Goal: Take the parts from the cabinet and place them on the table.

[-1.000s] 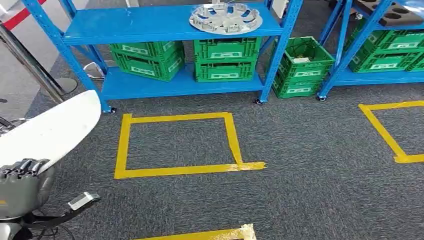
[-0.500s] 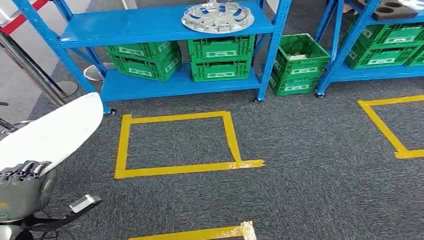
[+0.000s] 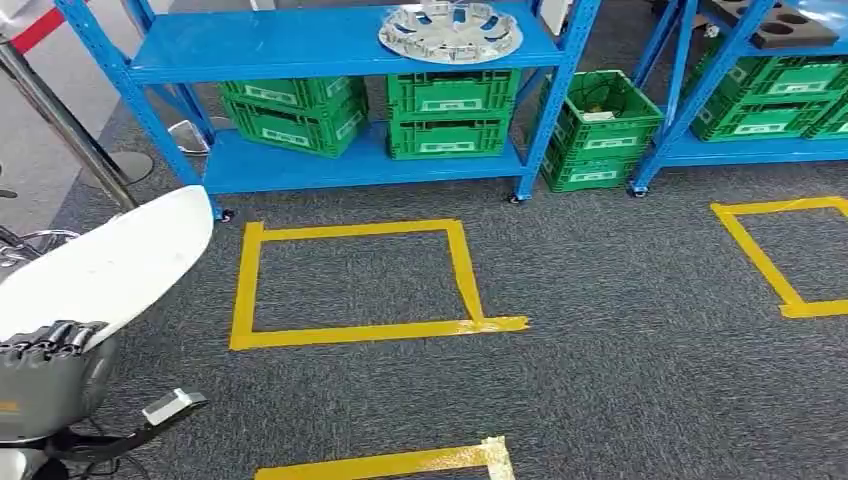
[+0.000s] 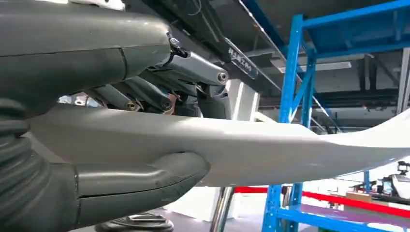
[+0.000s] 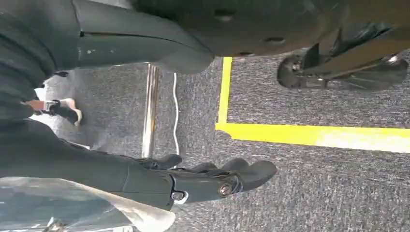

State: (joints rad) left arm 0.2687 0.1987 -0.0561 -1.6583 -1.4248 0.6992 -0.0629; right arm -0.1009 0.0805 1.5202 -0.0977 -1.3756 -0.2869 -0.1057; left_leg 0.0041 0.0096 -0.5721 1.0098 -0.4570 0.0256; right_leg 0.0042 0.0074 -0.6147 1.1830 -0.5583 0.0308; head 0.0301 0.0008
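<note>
A long white curved panel (image 3: 110,262) rises from my left hand (image 3: 45,352) at the lower left of the head view. In the left wrist view the thumb and the dark fingers (image 4: 159,92) of my left hand (image 4: 140,180) grip the white panel (image 4: 270,154) from both sides. A round silver wheel-cover part (image 3: 450,30) lies on the top shelf of the blue cabinet (image 3: 330,45) ahead, far from both hands. My right hand (image 5: 203,181) hangs over the carpet with its fingers stretched out and nothing between them.
Green crates (image 3: 450,110) stand on the lower shelf, and another green crate (image 3: 600,130) sits on the floor beside the cabinet. A second blue rack (image 3: 760,90) is at the right. Yellow tape squares (image 3: 350,280) mark the grey carpet. A metal post (image 3: 60,120) leans at the left.
The whole view has swayed slightly as the camera moved. The white panel stays in my left hand in the same pose.
</note>
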